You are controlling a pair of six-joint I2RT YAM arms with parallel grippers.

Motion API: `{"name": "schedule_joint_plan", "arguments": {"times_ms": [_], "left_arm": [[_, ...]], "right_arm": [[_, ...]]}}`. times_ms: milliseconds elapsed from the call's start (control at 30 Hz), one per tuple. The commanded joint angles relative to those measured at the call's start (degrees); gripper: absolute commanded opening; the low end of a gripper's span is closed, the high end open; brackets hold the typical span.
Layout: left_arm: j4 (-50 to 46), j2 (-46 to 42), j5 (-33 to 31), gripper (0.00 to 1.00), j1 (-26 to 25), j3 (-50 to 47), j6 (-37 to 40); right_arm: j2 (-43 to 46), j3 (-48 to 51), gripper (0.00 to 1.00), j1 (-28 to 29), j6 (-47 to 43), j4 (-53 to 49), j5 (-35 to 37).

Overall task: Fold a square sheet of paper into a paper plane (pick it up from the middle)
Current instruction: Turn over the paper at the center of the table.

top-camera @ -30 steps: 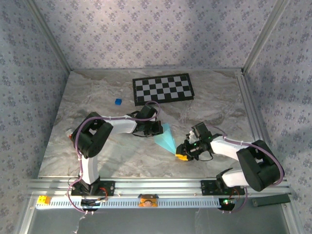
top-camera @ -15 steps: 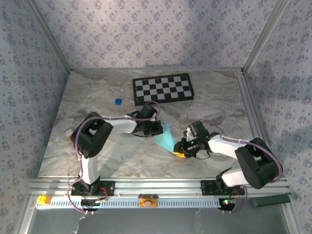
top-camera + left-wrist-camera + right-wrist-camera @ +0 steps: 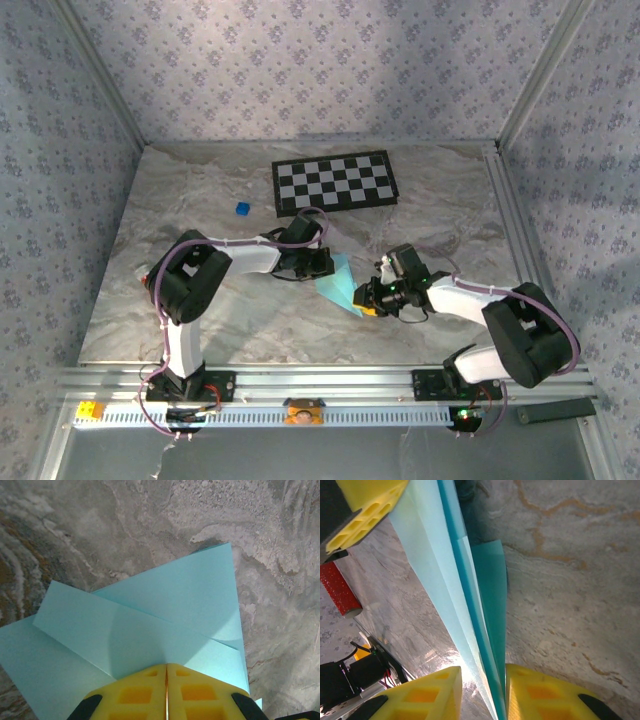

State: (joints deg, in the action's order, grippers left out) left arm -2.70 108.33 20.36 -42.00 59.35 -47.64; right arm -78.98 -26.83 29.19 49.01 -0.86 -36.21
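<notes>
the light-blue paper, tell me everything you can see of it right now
The light-blue paper is thin, plain and matte, folded into overlapping layers with sharp creases. From above it looks like a narrowing wedge, lying mid-table between the two arms. The left gripper is shut on one end, its yellow fingers pressed together over the layers. The right gripper straddles the other end, where the stacked folds stand edge-on between its fingers, lifted off the marbled table.

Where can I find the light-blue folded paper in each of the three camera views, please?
Top external: the folded paper lies just below the middle of the picture, between the two grippers.
Left wrist: it spreads over the lower centre and left, above the yellow fingers.
Right wrist: it runs edge-on from top centre down to between the yellow fingers.
Shared landmark: the marbled table.
</notes>
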Motion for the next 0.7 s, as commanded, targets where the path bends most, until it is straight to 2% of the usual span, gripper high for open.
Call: {"name": "schedule_joint_plan", "arguments": {"times_ms": [0, 400, 667], "left_arm": [[-1.11, 0.83, 0.87, 0.08, 0.33, -0.10, -0.52], [2.20, -1.22, 1.96, 0.10, 0.33, -0.22, -1.73], [0.86, -9.62, -1.95, 0.23, -0.18, 0.25, -1.52]], "right_arm": [[-0.49, -0.84, 0.27, -0.01, -1.14, 1.38, -0.44], [-0.31, -0.03, 0.09, -0.85, -3.24, 1.48, -2.27], [3.74, -0.37, 0.05, -2.25, -7.48, -2.21, -2.10]]}}
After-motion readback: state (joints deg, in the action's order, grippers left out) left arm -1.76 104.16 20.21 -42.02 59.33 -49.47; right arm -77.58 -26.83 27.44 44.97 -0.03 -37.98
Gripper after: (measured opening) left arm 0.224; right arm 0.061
